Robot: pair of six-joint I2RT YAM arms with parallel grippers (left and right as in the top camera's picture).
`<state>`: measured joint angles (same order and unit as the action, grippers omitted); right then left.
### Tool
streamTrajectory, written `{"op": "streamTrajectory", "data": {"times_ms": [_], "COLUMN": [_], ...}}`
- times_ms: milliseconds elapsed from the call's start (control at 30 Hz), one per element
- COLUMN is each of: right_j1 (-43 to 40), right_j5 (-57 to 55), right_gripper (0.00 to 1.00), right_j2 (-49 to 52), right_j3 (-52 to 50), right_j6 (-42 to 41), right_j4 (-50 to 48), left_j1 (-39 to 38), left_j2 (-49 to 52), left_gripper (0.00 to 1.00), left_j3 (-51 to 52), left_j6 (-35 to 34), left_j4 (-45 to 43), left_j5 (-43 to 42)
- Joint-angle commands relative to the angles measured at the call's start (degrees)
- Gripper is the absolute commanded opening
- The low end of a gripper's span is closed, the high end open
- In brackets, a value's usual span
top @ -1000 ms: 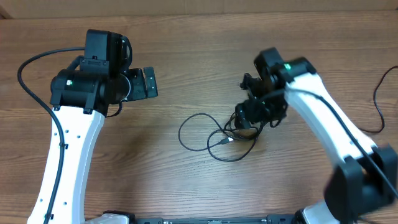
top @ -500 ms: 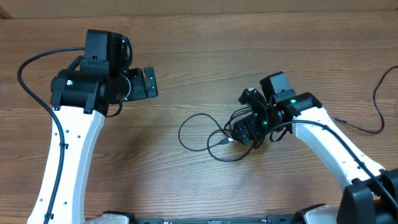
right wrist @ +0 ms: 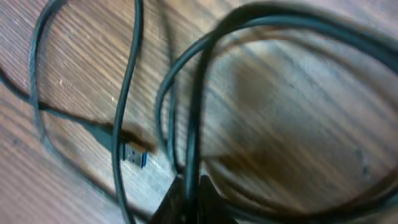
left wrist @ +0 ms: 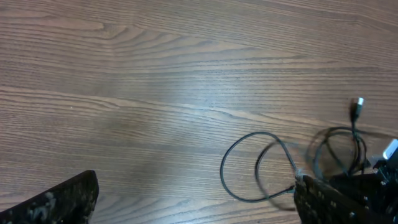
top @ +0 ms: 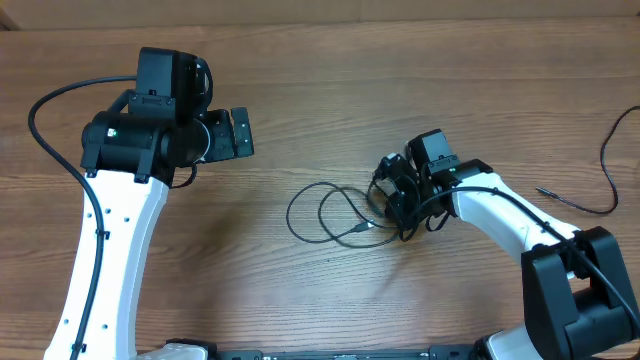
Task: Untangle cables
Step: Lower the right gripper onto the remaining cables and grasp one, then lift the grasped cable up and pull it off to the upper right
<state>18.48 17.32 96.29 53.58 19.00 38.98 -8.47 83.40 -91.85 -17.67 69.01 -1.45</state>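
Note:
The cables (top: 330, 215) lie as thin black loops in the middle of the wooden table, bunched at their right end. There my right gripper (top: 397, 205) sits low on the bunch. In the right wrist view it (right wrist: 191, 186) is shut on one black strand (right wrist: 194, 118) that runs up between its fingertips, with a small blue-tipped plug (right wrist: 134, 154) lying just to the left. My left gripper (top: 240, 133) hangs open at the back left, well away from the loops. In the left wrist view it (left wrist: 196, 199) holds nothing, and the cables (left wrist: 261, 168) lie beyond its right finger.
Another thin black cord (top: 608, 175) curls at the table's right edge, its loose tip (top: 545, 190) pointing toward my right arm. The left arm's own thick black wire (top: 45, 105) arcs out over the table's left side.
My right gripper came down toward the front onto the bunched end and shut on a strand. The loops shifted slightly. The left arm has not moved.

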Motion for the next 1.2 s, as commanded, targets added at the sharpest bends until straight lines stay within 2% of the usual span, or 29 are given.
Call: {"op": "streamTrajectory", "data": {"times_ms": [0, 100, 300, 500, 633, 767, 1000, 1167], "right_j1": [0.2, 0.2, 0.2, 0.22, 0.2, 0.22, 0.2, 0.2], "right_j5": [-0.42, -0.74, -3.23, -12.85, -15.34, -15.34, -15.39, -15.37], "right_gripper": [0.04, 0.04, 0.04, 0.04, 0.04, 0.04, 0.04, 0.04], "right_j2": [-2.21, -4.5, -5.33, -5.33, -5.35, -5.55, -6.25, -6.29], "right_j3": [6.67, 15.58, 46.71, 67.08, 77.42, 83.34, 83.8, 83.8], "right_j6": [-2.12, -3.45, -7.26, -7.23, -7.23, -7.21, -3.54, -3.54], "right_j4": [4.37, 12.94, 36.17, 41.31, 39.93, 35.26, 24.68, 10.25], "left_j1": [0.2, 0.2, 0.2, 0.2, 0.2, 0.2, 0.2, 0.2], "left_j2": [-0.24, -0.24, -0.24, -0.24, -0.24, -0.24, -0.24, -0.24], "left_gripper": [1.0, 1.0, 1.0, 1.0, 1.0, 1.0, 1.0, 1.0], "left_j3": [-0.13, -0.13, -0.13, -0.11, -0.11, -0.11, -0.13, -0.13], "left_j6": [-0.35, -0.35, -0.35, -0.35, -0.35, -0.35, -0.35, -0.35], "left_j4": [-0.02, -0.02, -0.02, -0.02, -0.02, -0.02, -0.02, -0.02], "left_j5": [-0.02, -0.02, -0.02, -0.02, 0.0, -0.02, -0.02, -0.02]}}
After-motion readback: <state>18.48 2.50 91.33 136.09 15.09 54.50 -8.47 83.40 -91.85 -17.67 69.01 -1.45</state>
